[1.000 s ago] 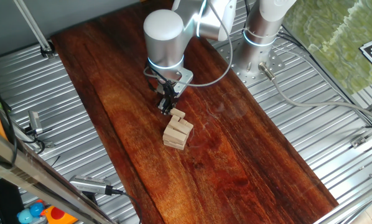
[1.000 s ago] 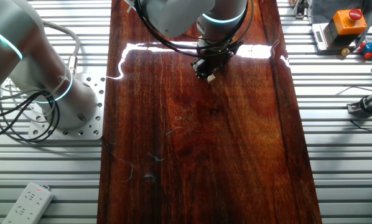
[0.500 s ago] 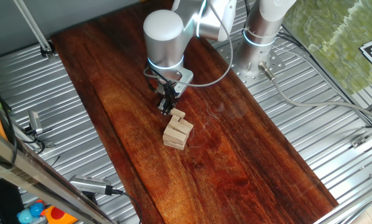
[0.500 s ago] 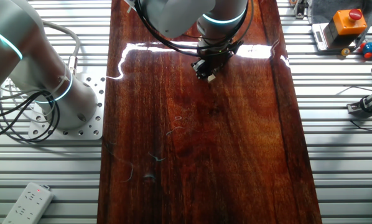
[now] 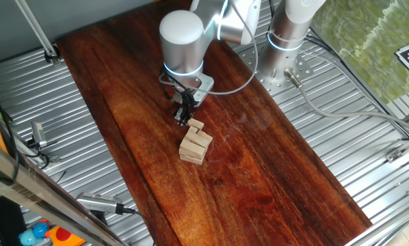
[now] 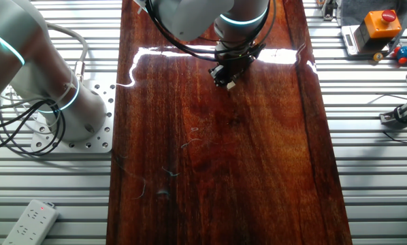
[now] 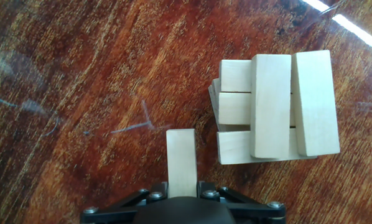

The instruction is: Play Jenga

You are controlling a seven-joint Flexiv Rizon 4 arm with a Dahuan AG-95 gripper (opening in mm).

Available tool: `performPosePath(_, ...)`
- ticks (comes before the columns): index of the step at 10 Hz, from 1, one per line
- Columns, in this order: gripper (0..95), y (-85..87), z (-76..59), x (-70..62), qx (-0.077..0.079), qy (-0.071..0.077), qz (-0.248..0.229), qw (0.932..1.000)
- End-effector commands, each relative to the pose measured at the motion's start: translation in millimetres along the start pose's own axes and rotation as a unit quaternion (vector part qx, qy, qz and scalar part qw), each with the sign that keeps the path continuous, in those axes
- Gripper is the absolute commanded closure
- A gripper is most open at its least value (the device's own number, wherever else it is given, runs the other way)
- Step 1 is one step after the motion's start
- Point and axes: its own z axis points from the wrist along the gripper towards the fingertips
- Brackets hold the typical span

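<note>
The Jenga stack (image 5: 193, 147) of pale wooden blocks stands a few layers high on the dark wooden board (image 5: 259, 157). In the hand view the stack (image 7: 274, 106) is to the right, with two blocks lying across its top. My gripper (image 5: 185, 117) is just behind the stack, low over the board. Its jaws are shut on a loose matching block (image 7: 181, 160), which sticks out ahead of the gripper (image 7: 181, 185) and lies just left of the stack. The other fixed view shows the gripper (image 6: 224, 77) with the block's pale end (image 6: 231, 85) below it; the stack is hidden there.
The robot base (image 6: 67, 102) stands on the ribbed metal table (image 5: 368, 137) beside the board. A box with a red button (image 6: 377, 27) and tools (image 5: 98, 203) lie off the board. A white power strip (image 6: 30, 221) sits at a corner.
The wrist has shifted very slightly; the block stays in the jaws and the stack has not moved.
</note>
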Motion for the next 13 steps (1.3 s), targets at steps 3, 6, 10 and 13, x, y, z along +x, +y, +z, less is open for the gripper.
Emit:
performPosePath(3, 95.0, -0.5, 0.4, -0.3, 0.002, -0.007, 0.006, 1.0000)
performPosePath(6, 95.0, -0.5, 0.4, -0.3, -0.002, -0.008, 0.009, 0.9999)
performPosePath(10, 95.0, -0.5, 0.4, -0.3, -0.013, -0.013, 0.008, 0.9998)
performPosePath(13, 95.0, -0.5, 0.4, -0.3, -0.014, -0.013, 0.014, 0.9997)
